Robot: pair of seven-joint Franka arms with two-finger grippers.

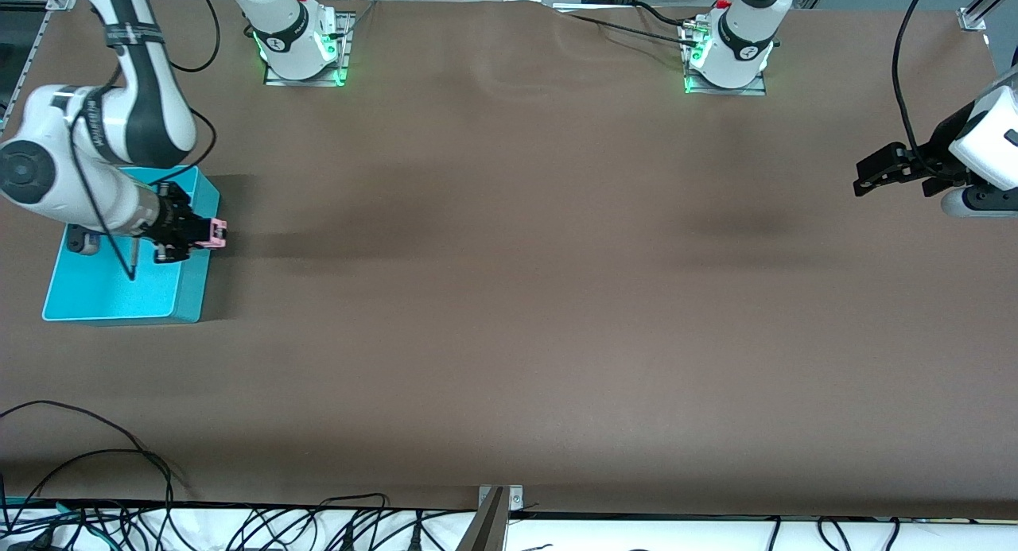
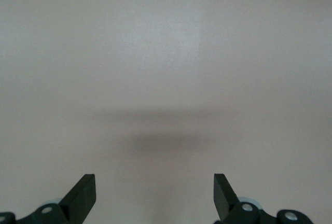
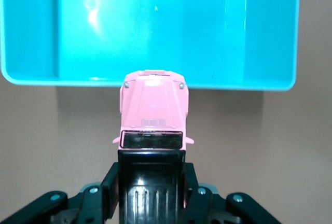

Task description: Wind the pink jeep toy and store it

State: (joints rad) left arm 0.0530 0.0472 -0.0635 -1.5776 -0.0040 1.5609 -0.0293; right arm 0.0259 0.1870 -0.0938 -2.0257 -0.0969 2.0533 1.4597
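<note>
The pink jeep toy (image 1: 215,233) (image 3: 154,111) has a pale pink body and a black roof. My right gripper (image 1: 203,234) (image 3: 152,182) is shut on its black rear, one finger on each side. It hangs at the rim of the turquoise bin (image 1: 119,300) (image 3: 155,27), on the side toward the left arm's end, its nose pointing over the rim. The bin shows nothing inside. My left gripper (image 1: 864,176) (image 2: 154,187) waits open over bare table at the left arm's end, with nothing between its fingers.
The right arm's body and a thin black cable (image 1: 127,261) hang over the bin. Both arm bases (image 1: 302,50) (image 1: 728,54) stand along the table's farthest edge. Loose cables (image 1: 119,455) lie at the edge nearest the front camera.
</note>
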